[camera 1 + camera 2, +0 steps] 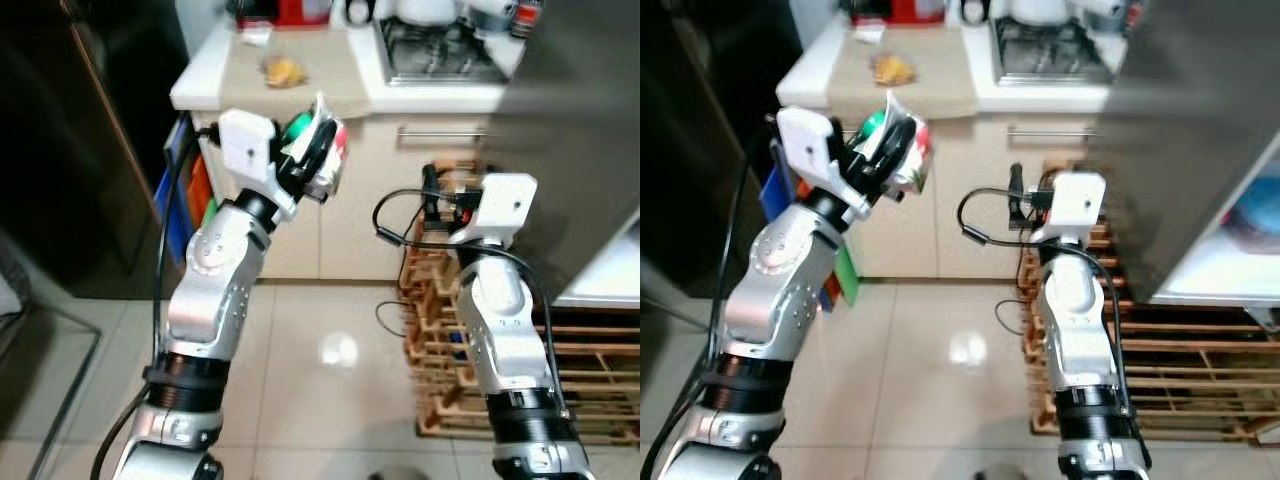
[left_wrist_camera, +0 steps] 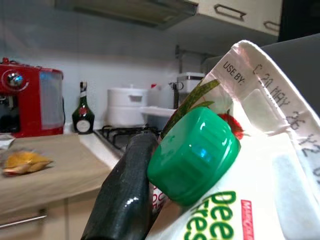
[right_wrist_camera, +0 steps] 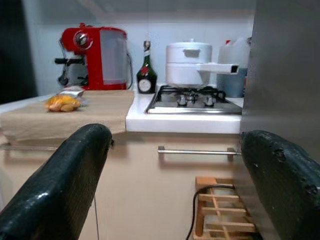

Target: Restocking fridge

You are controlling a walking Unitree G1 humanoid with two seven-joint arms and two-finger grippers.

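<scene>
My left gripper (image 1: 313, 152) is raised in front of the counter and shut on a white carton (image 1: 331, 158) with green and red print. The carton's green screw cap (image 2: 192, 155) sits beside one black finger (image 2: 125, 195), and a "USE BY" date is printed on the top seam. My right gripper (image 3: 170, 190) is held up at mid height, open, with nothing between its fingers (image 3: 60, 185). The grey fridge door (image 1: 580, 120) stands open at the right. A white shelf (image 1: 1225, 265) inside carries something blue (image 1: 1255, 215).
The beige counter (image 1: 250, 85) holds a bag of yellow food (image 1: 284, 71), a red coffee machine (image 3: 95, 55), a dark bottle (image 3: 146, 67) and a gas hob (image 1: 440, 50) with a white pot (image 3: 189, 62). A wooden rack (image 1: 570, 370) stands low right. A dark unit (image 1: 60, 150) stands at the left.
</scene>
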